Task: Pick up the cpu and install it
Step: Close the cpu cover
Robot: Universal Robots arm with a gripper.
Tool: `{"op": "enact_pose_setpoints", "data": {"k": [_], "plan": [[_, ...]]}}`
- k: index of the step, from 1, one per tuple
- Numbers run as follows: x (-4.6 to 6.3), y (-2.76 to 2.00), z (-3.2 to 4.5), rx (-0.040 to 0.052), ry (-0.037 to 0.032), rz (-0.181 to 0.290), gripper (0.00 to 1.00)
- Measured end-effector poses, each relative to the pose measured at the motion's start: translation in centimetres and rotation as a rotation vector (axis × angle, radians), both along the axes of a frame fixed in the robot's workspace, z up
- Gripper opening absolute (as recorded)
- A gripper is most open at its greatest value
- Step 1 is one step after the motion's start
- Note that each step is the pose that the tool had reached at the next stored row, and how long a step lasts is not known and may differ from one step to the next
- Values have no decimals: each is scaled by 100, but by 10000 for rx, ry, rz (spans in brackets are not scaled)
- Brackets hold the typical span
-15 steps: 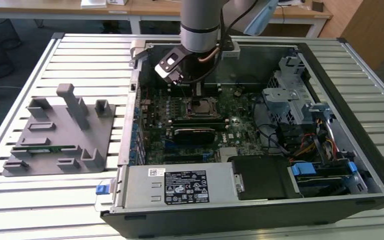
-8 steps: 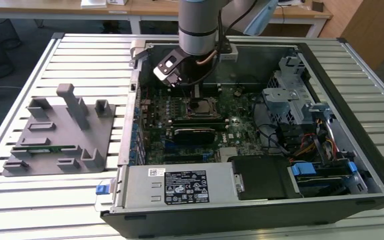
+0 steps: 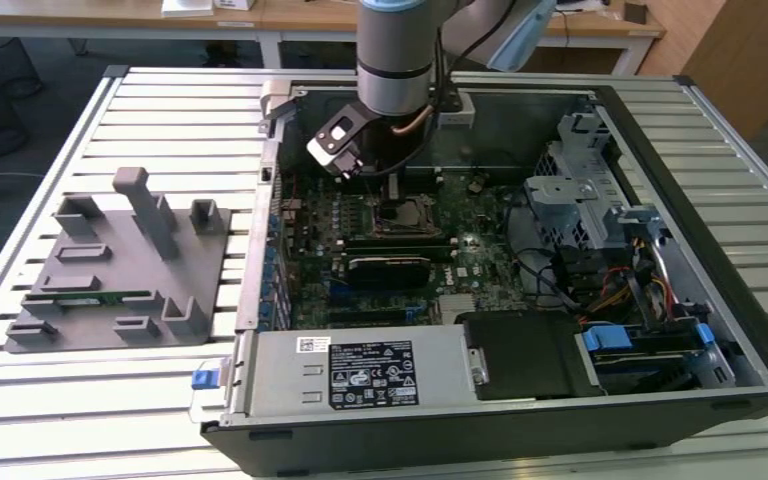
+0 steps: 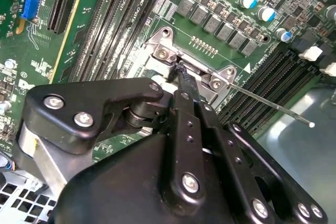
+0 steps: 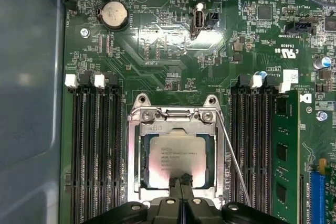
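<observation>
- Arm (image 3: 395,60) – reaches down into the open case (image 3: 491,440), which lies on its side on the slatted table (image 3: 157,110).
- Gripper (image 3: 392,190) – hangs low over the board (image 3: 484,250), right above the socket, in the half of the case towards the exterior view's left.
- Gripper (image 5: 182,178), first wrist view – the two fingertips are pressed together with nothing between them; they meet at one edge of the cpu (image 5: 175,156).
- Cpu – lies flat in the socket (image 5: 176,115), grey top plate up, with the metal frame around it. It is not held.
- Gripper (image 4: 180,72), second wrist view – the black fingers come down to a narrow tip just beside the socket (image 4: 163,43) frame. From here I cannot tell whether the tip touches the chip.
- Lever (image 5: 233,161) – a thin metal rod that slants away from one corner of the socket; in the second wrist view it (image 4: 268,103) runs out over the memory slots (image 4: 252,98).
- Stick (image 5: 286,156) – a green memory stick, seated in a slot well to one side of the socket.
- Tray (image 3: 104,265) – a grey fixture with upright posts, on the table outside the case, at the exterior view's left.
</observation>
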State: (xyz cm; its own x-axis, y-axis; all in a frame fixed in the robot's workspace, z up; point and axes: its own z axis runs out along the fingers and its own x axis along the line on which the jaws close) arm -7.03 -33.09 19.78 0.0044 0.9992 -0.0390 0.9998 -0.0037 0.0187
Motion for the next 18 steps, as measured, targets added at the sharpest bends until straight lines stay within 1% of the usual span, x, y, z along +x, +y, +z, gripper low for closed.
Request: {"op": "enact_pose_setpoints", "data": {"k": [7,13,14,18], "plan": [[79,1,-8,21,32,1,11],[91,3,0,136,23,1,11],[93,6,9,152,14,1,11],[91,3,95,133,28,1,11]]}}
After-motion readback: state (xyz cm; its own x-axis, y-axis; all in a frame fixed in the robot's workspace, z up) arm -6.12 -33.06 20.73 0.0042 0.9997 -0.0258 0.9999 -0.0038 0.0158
